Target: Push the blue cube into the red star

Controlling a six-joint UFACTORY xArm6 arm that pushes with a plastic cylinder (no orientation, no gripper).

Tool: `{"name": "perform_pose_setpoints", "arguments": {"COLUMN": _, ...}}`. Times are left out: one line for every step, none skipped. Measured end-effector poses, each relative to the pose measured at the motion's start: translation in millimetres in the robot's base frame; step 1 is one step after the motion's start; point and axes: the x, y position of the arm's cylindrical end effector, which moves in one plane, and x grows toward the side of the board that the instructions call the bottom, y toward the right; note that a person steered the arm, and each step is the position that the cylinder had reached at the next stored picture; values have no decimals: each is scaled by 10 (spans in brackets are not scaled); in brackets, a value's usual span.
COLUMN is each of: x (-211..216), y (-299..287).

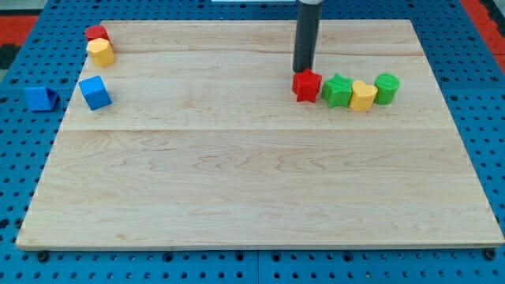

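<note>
- Rod only, no jaws to open or close and nothing held: my tip sits at the view's top centre, touching or just behind the top edge of the red star; I cannot tell which.
- Going left to right: a blue wedge-like block lies off the wooden board on the pegged blue surface at the view's far left.
- Just right of it, on the board's left edge, stands the blue cube, the block to be moved.
- Above the cube, in the top left corner, a red block and a yellow block touch each other; their shapes are hard to make out.
- Well apart, right of centre, the red star heads a row: a green star-like block, a yellow block and a green cylinder, each touching or nearly touching its neighbour.
- Step in hand, as I judge it: the approach has not begun, since my tip is at the target and not at the cube.
- Next move calls for travelling across to the cube's left side, without nudging the star, then pushing rightward and slightly up the view, keeping the cube centred on my tip so it does not slip off sideways.
</note>
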Motion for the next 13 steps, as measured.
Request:
{"name": "perform_pose_setpoints", "arguments": {"x": 279, "y": 292}}
{"name": "perform_pose_setpoints", "arguments": {"x": 66, "y": 459}}
{"name": "perform_pose_setpoints", "arguments": {"x": -284, "y": 422}}
{"name": "perform_pose_setpoints", "arguments": {"x": -446, "y": -319}}
{"name": "perform_pose_setpoints", "arguments": {"x": -441, "y": -1763}}
{"name": "perform_pose_setpoints", "arguments": {"x": -73, "y": -3105}}
{"name": "perform_pose_setpoints", "arguments": {"x": 95, "y": -3919}}
{"name": "perform_pose_setpoints", "arguments": {"x": 294, "y": -3896}}
{"name": "perform_pose_setpoints", "arguments": {"x": 674, "y": -3280}}
{"name": "perform_pose_setpoints", "arguments": {"x": 674, "y": -2396}}
{"name": "perform_pose_setpoints", "arguments": {"x": 662, "y": -1762}}
{"name": "perform_pose_setpoints", "arguments": {"x": 648, "y": -2539}}
{"name": "perform_pose_setpoints", "arguments": {"x": 491, "y": -2053}}
